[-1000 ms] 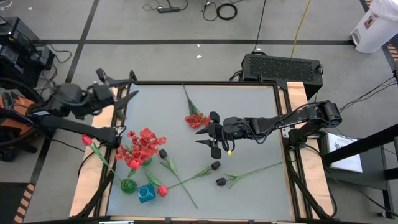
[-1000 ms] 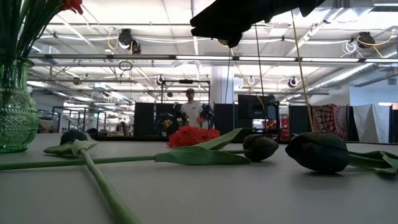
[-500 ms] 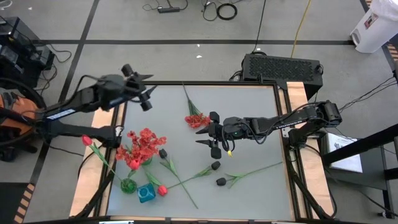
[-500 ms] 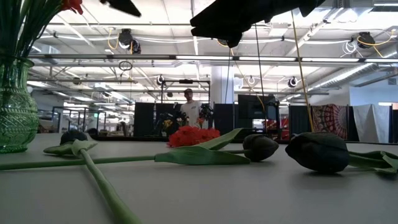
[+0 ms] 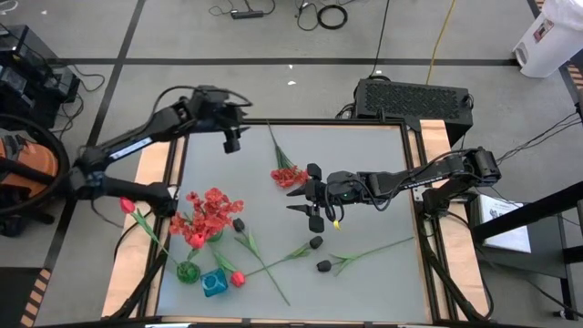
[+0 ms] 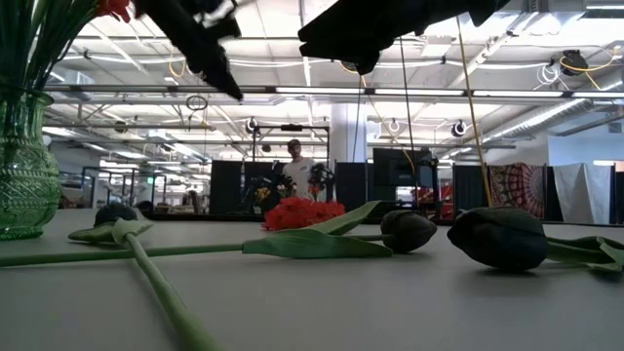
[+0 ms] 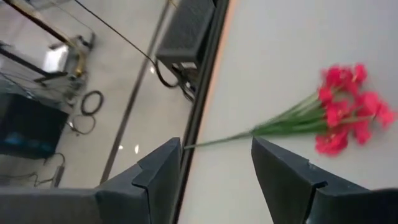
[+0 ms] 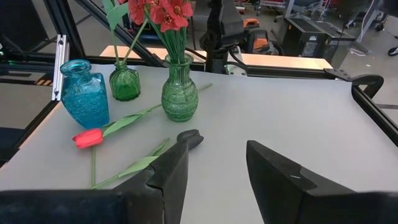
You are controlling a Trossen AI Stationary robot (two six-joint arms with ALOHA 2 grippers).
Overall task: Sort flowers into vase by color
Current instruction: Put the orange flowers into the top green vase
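Observation:
A frilly red flower [image 5: 288, 174] lies flat near the table's far middle, its stem [image 7: 217, 140] pointing at the far edge. My left gripper [image 7: 214, 163] hovers open above the far-left part of the table [image 5: 231, 133], left of that stem. My right gripper [image 5: 301, 193] hovers open mid-table beside the same bloom [image 7: 348, 117]. A green glass vase [image 8: 179, 94] holds red blooms [image 5: 213, 211]. A small green vase [image 8: 124, 83] holds a red tulip [image 5: 127, 205]. Another red tulip [image 8: 89, 138] and three black buds [image 5: 239, 224] [image 5: 315, 242] [image 5: 323, 266] lie on the table.
A blue vase [image 5: 214, 284] stands at the near-left corner beside the small green vase [image 5: 189, 271]. Long green stems [image 5: 364, 251] cross the near half of the table. Bare tabletop lies on the far-right side [image 5: 364, 146]. A person [image 6: 297, 171] stands in the room beyond.
My left gripper has swung from the table's left edge toward the far edge and to the right, nearer the lying frilly red flower, turning as it went. The right arm and the flowers have stayed put.

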